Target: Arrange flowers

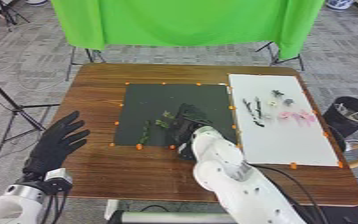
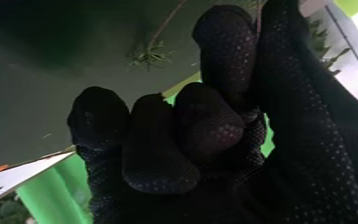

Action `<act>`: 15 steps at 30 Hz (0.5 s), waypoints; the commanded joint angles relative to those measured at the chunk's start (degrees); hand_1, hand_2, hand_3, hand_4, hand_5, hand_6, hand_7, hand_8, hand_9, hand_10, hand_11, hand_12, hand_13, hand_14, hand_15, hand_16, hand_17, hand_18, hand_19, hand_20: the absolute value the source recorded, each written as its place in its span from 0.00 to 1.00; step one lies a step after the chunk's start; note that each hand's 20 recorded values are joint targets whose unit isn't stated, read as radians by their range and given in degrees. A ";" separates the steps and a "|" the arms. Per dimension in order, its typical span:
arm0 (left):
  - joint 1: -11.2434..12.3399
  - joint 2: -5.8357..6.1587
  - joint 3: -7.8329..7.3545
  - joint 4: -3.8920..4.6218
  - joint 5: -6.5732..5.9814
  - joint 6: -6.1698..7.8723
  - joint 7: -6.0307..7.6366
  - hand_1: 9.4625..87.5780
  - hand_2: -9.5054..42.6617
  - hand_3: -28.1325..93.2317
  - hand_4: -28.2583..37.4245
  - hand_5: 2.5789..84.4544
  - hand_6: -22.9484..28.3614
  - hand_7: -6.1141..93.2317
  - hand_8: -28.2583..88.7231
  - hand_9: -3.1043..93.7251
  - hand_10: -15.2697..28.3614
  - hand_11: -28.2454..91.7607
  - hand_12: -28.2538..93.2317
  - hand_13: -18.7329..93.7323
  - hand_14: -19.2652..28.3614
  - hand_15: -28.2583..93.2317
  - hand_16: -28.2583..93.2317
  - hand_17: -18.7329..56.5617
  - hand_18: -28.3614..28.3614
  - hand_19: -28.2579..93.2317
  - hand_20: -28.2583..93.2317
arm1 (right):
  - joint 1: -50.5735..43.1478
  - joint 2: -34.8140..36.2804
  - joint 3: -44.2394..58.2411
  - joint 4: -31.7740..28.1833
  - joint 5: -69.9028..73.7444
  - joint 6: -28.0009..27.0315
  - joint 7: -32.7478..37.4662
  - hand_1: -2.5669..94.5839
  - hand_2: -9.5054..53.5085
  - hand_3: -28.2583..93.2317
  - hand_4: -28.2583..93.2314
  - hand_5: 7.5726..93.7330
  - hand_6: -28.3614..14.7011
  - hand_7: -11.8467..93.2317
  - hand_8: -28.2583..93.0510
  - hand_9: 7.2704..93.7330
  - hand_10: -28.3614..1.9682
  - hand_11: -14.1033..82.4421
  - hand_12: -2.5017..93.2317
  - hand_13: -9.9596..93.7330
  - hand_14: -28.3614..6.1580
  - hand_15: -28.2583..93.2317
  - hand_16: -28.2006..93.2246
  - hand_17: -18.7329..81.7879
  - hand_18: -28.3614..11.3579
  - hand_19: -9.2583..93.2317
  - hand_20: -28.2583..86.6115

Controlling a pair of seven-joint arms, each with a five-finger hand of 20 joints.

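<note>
Right hand (image 1: 184,129): curled over mat (image 1: 144,97), stem (image 2: 259,21) pinched by thumb and finger. Left hand (image 1: 47,151): spread, held by table (image 1: 100,172).

A slender green sprig (image 1: 145,132) lies lengthwise toward seven o'clock on the black mat (image 1: 158,95). On the white sheet (image 1: 282,145), pink flowers (image 1: 304,116) lie toward three, thin dark stems (image 1: 258,107) toward ten, a small dark clump (image 1: 278,93) near twelve.
</note>
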 commanded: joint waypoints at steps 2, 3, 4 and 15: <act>-0.16 -0.45 0.27 0.16 0.50 -0.94 -1.08 0.21 0.11 0.80 0.06 0.29 0.50 0.27 0.15 0.28 0.62 0.39 0.36 0.35 0.75 0.48 0.23 0.12 0.91 0.59 0.30 | -1.28 -2.41 -0.22 0.92 -3.56 1.25 1.02 0.40 0.02 0.93 0.09 0.89 0.75 0.53 0.41 0.92 0.71 0.83 0.55 0.90 0.62 0.93 0.55 0.70 0.15 1.00 0.75; -0.40 -0.56 0.30 0.22 0.59 -0.98 -1.31 0.21 0.11 0.80 0.06 0.29 0.50 0.27 0.15 0.28 0.62 0.39 0.36 0.35 0.75 0.48 0.23 0.12 0.91 0.59 0.30 | -1.30 -2.70 -0.06 1.07 -3.44 1.22 1.28 0.40 0.03 0.93 0.09 0.89 0.75 0.53 0.41 0.93 0.72 0.82 0.54 0.90 0.63 0.93 0.55 0.71 0.16 1.00 0.75; -0.33 -0.48 0.34 0.21 0.58 -0.92 -1.16 0.21 0.11 0.80 0.06 0.29 0.50 0.27 0.15 0.28 0.62 0.39 0.36 0.35 0.75 0.48 0.23 0.12 0.91 0.59 0.30 | -1.18 -2.83 -0.17 2.30 -2.77 2.25 0.72 0.39 0.05 0.93 0.09 0.90 0.75 0.52 0.41 0.93 0.72 0.82 0.54 0.91 0.63 0.92 0.55 0.71 0.16 1.00 0.75; -0.47 -0.19 0.54 0.19 0.28 -0.43 -0.57 0.21 0.11 0.80 0.06 0.29 0.50 0.27 0.15 0.28 0.62 0.40 0.36 0.35 0.75 0.48 0.23 0.12 0.91 0.59 0.30 | -1.18 -2.01 -0.62 2.56 -4.25 2.00 0.23 0.35 0.08 0.93 0.08 0.90 0.71 0.49 0.38 0.93 0.71 0.80 0.54 0.90 0.62 0.91 0.56 0.70 0.15 1.00 0.75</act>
